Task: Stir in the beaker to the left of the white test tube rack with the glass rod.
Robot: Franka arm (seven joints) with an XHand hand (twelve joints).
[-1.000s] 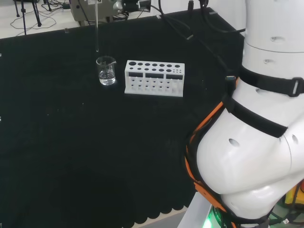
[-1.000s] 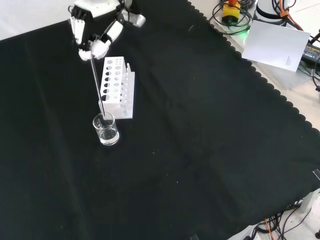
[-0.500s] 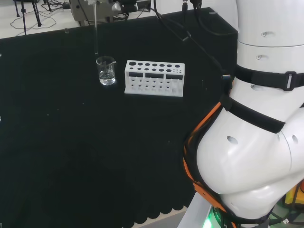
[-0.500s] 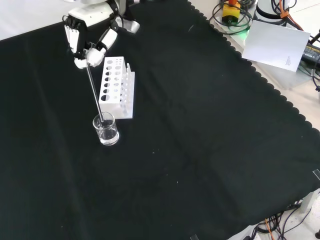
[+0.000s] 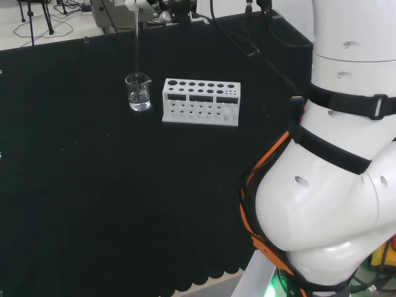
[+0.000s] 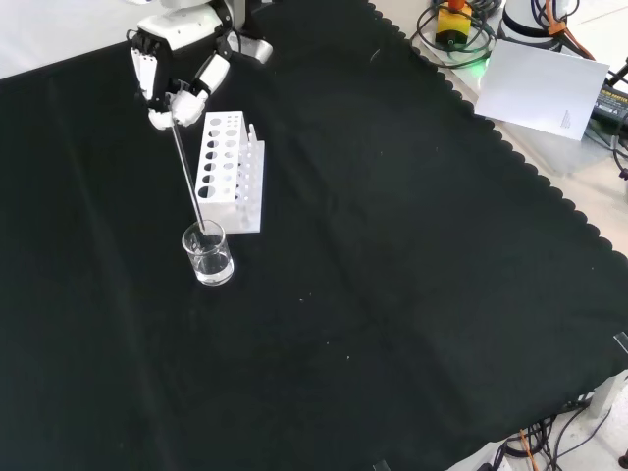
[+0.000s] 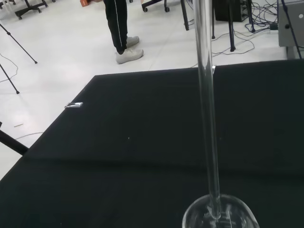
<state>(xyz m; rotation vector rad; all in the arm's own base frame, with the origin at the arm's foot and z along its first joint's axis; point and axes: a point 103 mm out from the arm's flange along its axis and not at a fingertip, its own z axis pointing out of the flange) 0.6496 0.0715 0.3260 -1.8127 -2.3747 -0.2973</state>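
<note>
Head view: I see the glass rod (image 5: 135, 43) hanging nearly upright, its lower tip at the mouth of the beaker (image 5: 138, 92). The beaker stands on the black tabletop (image 5: 93, 185) just left of the white test tube rack (image 5: 200, 101) and holds a little clear liquid. At the top edge a small white piece of the hand (image 5: 137, 4) sits on the rod's upper end. Against half a second ago, the rod has shifted right; then its tip hung left of and above the beaker's rim.

Front view: the hand (image 6: 175, 78) comes in from the top, above and behind the rack (image 6: 230, 173). Its fingers (image 6: 186, 99) are curled and pinch the top of the rod (image 6: 186, 167). From there the rod slants down to the beaker (image 6: 208, 253), well below the fingers, with its tip inside the glass. The beaker sits at the rack's near end, close beside it. A white sheet (image 6: 545, 88) lies off the cloth at upper right; I can read no writing on it or on the ware. The hand has moved only slightly since the earlier frame.

Wrist view: the rod (image 7: 207, 109) runs down past the camera into the beaker's round mouth (image 7: 221, 214), tip inside the rim.
</note>
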